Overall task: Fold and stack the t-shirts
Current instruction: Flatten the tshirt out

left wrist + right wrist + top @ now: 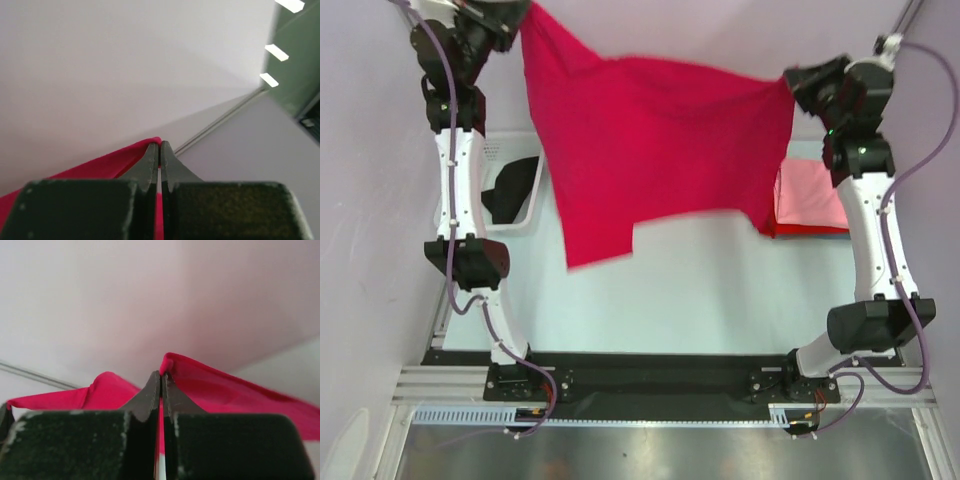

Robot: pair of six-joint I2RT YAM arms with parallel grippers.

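**Wrist views:** the left tool [160, 150] and the right tool [161, 380] are each clamped on a pinch of the crimson t-shirt [660, 150], with cloth between the pressed fingers (a detail the top view does not resolve).

**Top view only:** the shirt hangs spread above the worktop [700, 300], across the upper centre. Its right edge hides part of a folded pink t-shirt [812, 195] lying on a folded red t-shirt [815, 231]. A black t-shirt [510, 190] lies in a white bin [505, 150] at left. Both arms are raised, with the tools held wide apart.
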